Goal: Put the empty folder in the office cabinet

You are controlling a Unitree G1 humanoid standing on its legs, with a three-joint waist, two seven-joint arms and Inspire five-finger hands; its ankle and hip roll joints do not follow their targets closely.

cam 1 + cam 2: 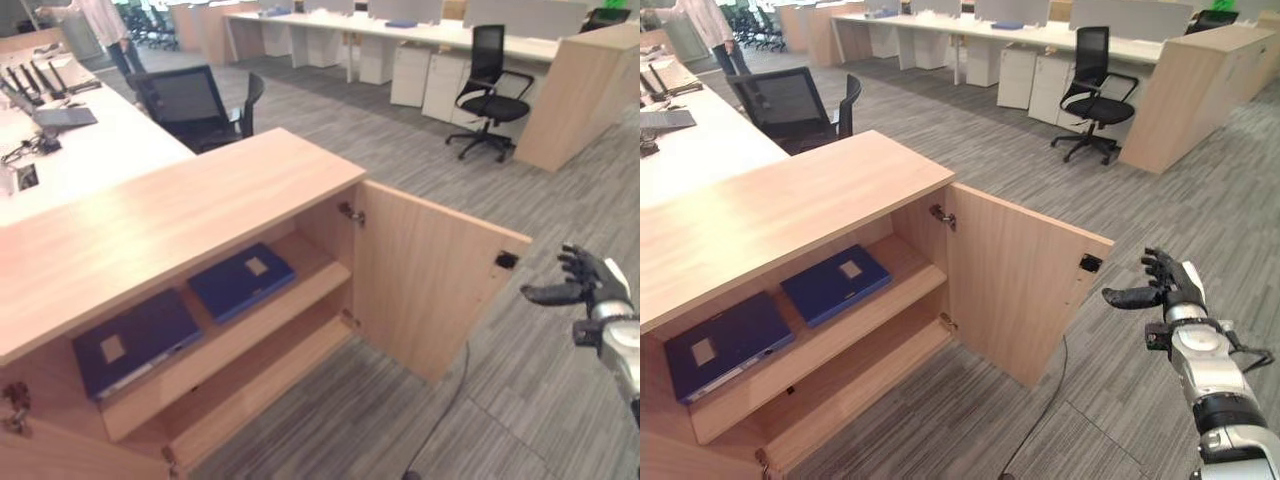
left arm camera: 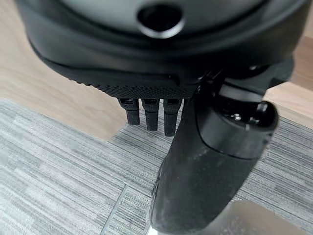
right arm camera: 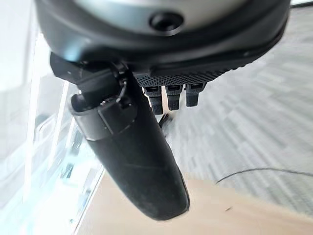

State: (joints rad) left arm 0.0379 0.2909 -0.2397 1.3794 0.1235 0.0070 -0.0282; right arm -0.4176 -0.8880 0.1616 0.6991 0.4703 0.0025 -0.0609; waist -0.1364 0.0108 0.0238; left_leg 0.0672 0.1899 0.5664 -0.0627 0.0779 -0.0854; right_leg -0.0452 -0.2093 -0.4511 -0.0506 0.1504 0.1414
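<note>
A light wooden office cabinet (image 1: 170, 215) stands with its right door (image 1: 430, 290) swung wide open. Two dark blue folders lie flat on its upper shelf: one (image 1: 241, 281) near the door side, the other (image 1: 135, 340) further left. The lower shelf (image 1: 260, 385) is bare. My right hand (image 1: 1165, 285) hovers open and holding nothing in the air just right of the door's outer edge, thumb pointing toward the door. The left hand (image 2: 161, 83) hangs over grey carpet beside a wooden panel, fingers straight and holding nothing.
A black mesh chair (image 1: 195, 100) stands behind the cabinet. To the left, a white desk (image 1: 90, 150) carries a laptop and cables. Another office chair (image 1: 490, 95) and a wooden partition (image 1: 580, 90) stand at the back right. A person (image 1: 105, 25) stands far back left.
</note>
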